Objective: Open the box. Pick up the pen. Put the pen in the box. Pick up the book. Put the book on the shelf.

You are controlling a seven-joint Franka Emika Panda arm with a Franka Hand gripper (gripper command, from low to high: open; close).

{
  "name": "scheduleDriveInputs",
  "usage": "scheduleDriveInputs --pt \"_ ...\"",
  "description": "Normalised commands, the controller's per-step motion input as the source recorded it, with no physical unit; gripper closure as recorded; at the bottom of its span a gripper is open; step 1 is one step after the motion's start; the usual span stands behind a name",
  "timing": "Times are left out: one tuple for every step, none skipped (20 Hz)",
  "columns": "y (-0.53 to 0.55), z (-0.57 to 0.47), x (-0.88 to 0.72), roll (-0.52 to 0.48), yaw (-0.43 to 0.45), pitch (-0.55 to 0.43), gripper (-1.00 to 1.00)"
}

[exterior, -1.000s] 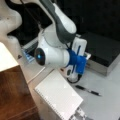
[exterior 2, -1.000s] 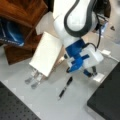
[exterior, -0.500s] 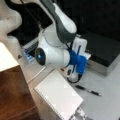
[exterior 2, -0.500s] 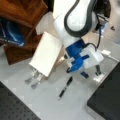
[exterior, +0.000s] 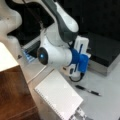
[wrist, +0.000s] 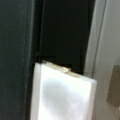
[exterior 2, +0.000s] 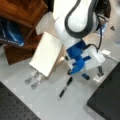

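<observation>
The box lies shut, with its black lid down; it sits at a front view's right and at a front view's bottom right. My gripper hangs at the box's front edge, fingers apart, over the small white latch tab. That tab fills the lower wrist view. The black pen lies on the table just left of the gripper. The white spiral book leans against the shelf in both front views.
The shelf's dark wood holds a blue item. A white cable runs behind the arm. Two metal clips lie below the book. A dark perforated mat covers the bottom left corner.
</observation>
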Motion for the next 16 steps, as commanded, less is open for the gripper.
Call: scheduleDriveInputs --pt "0.05 -0.09 0.11 0.297 -0.008 -0.096 -1.00" --pt "0.04 -0.09 0.11 0.283 -0.004 -0.099 -1.00" --pt "0.04 -0.09 0.11 0.276 0.000 -0.106 -1.00" --pt "0.04 -0.09 0.11 0.279 -0.002 -0.113 -1.00" --pt "0.03 -0.09 0.11 0.271 -0.003 -0.113 -1.00" --pt "0.03 -0.09 0.11 0.258 -0.003 -0.112 -1.00" --pt "0.03 -0.09 0.10 0.242 0.001 -0.109 -1.00" --pt "0.02 -0.09 0.09 0.233 0.006 -0.106 -1.00" --pt "0.02 -0.09 0.08 0.225 0.011 -0.104 -1.00" --pt "0.01 -0.09 0.07 0.216 0.009 -0.101 -1.00" --pt "0.01 -0.08 0.07 0.209 0.010 -0.100 -1.00" --pt "0.00 -0.08 0.06 0.206 0.013 -0.105 -1.00" --pt "0.01 -0.09 0.05 0.199 0.011 -0.107 -1.00" --pt "0.01 -0.09 0.05 0.194 0.009 -0.107 -1.00" --pt "0.01 -0.10 0.04 0.184 0.005 -0.112 -1.00" --pt "0.01 -0.10 0.03 0.179 0.003 -0.115 -1.00"
